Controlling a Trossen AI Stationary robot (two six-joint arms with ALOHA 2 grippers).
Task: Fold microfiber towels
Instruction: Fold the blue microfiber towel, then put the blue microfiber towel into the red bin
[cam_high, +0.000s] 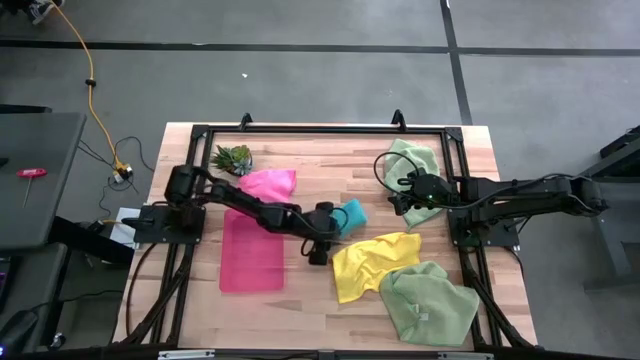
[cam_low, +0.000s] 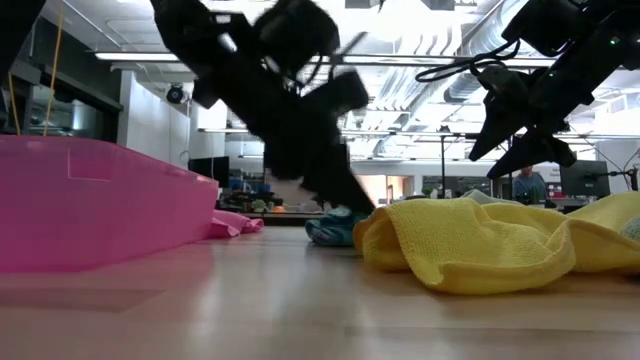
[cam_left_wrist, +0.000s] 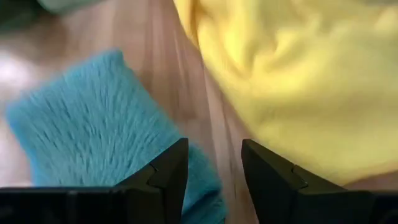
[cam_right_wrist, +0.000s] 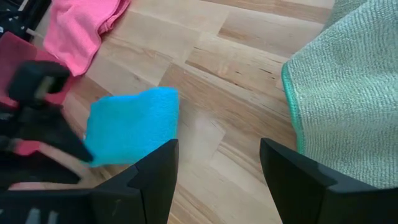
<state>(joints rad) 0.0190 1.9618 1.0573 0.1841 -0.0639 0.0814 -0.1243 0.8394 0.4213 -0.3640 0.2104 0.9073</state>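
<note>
A folded teal towel (cam_high: 350, 213) lies flat on the table's middle, with a crumpled yellow towel (cam_high: 372, 262) just nearer and to the right. My left gripper (cam_left_wrist: 214, 168) hangs open low over the strip of bare wood between them; the teal towel (cam_left_wrist: 93, 124) is on one side and the yellow towel (cam_left_wrist: 292, 81) on the other. A pink towel (cam_high: 268, 183) lies at the far left. One pale green towel (cam_high: 428, 300) lies at the near right and another (cam_high: 412, 160) at the far right. My right gripper (cam_right_wrist: 217, 174) waits open above the table beside the far green towel (cam_right_wrist: 348, 93).
A translucent pink tray (cam_high: 250, 255) sits left of my left gripper (cam_high: 333, 238). A small green plant (cam_high: 233, 157) stands at the far left corner. A black frame (cam_high: 300, 130) borders the wooden table. Bare wood shows between the teal towel and the far green towel.
</note>
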